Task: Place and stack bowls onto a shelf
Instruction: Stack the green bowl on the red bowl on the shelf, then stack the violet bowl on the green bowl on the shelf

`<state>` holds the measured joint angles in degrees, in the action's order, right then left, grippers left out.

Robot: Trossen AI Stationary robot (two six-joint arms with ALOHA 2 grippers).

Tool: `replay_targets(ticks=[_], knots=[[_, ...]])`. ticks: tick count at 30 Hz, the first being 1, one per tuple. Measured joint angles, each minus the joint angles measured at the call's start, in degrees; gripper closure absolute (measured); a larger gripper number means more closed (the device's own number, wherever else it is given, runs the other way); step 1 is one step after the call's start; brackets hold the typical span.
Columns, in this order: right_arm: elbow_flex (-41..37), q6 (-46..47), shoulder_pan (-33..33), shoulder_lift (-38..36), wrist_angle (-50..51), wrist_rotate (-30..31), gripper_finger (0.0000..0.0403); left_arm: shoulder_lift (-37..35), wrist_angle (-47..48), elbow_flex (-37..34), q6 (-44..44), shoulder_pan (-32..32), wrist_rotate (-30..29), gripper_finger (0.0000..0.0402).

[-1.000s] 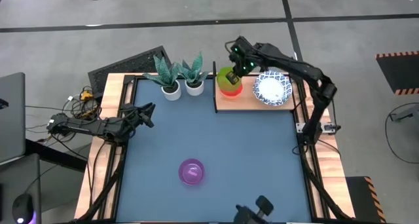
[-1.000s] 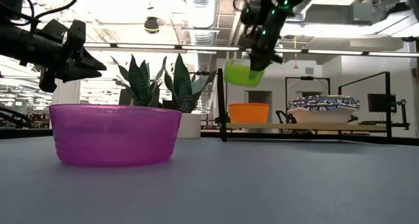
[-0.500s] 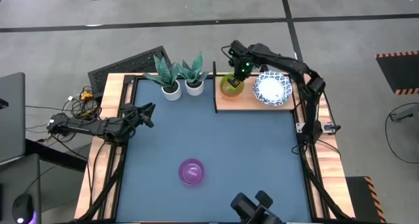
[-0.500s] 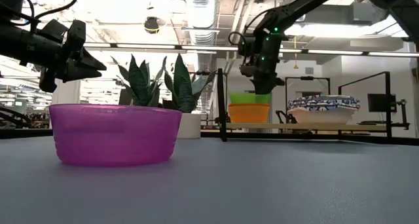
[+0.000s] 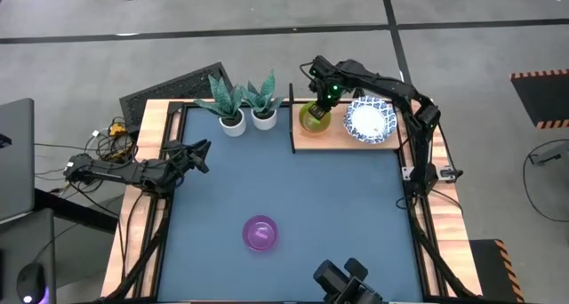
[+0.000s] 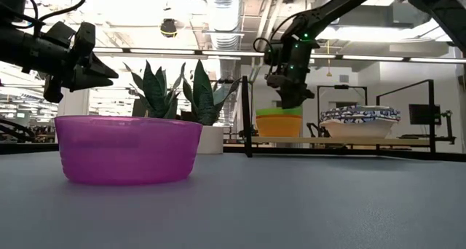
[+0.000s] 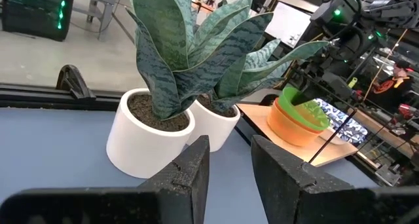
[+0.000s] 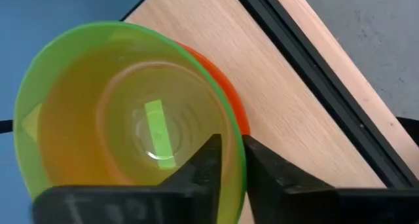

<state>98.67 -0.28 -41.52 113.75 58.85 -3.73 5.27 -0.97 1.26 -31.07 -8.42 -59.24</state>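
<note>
**Green bowl nested on the shelf, purple bowl still waiting**

High view: The shelf (image 5: 336, 140) at the table's far right corner already carries a stack of blue-rimmed white bowls (image 5: 370, 121) and, beside it, the green bowl (image 5: 313, 117) sitting in an orange-red one. The purple bowl (image 5: 260, 233) lies alone on the blue table (image 5: 338, 215), well apart from the shelf, so by my reckoning one bowl is left to bring over. The right end effector (image 5: 322, 103) hangs at the green bowl's rim. The left end effector (image 5: 197, 153) waits at the table's left edge, far from every bowl.

Low view: The green bowl rests inside the orange-red bowl (image 6: 278, 125), with the right end effector directly above it, tips down at the rim. The purple bowl fills the foreground.

Left wrist view: The left end effector's fingers (image 7: 194, 168) stand apart, empty, pointing toward two potted plants (image 7: 171, 86).

Right wrist view: The right end effector's two fingers (image 8: 211, 160) straddle the green bowl's rim, one inside, one outside; whether they pinch it or have let go, I cannot tell.
</note>
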Motion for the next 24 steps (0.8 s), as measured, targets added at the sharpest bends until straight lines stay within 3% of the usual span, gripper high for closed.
replay_targets(ticks=[7, 11, 18, 24], knots=[[0.78, 1.13, -0.61, -0.35, -0.41, -0.74, 0.0210, 0.01, 0.00, 0.00, 0.00, 0.00, 0.00, 0.0303], [5.42, 2.20, -0.68, -0.61, 1.08, -0.72, 0.0172, 0.00, 0.00, 0.00, 0.00, 0.01, 0.00, 0.0303], [16.54, 2.06, 1.95, -0.68, 5.23, -0.92, 0.0172, 0.01, -0.02, -0.02, 0.00, 0.00, 0.46, 0.0303], [22.76, 1.76, 11.46, -0.79, 8.20, -3.96, 0.0178, 0.00, -0.13, 0.00, 0.02, 0.01, 1.46, 0.0303]])
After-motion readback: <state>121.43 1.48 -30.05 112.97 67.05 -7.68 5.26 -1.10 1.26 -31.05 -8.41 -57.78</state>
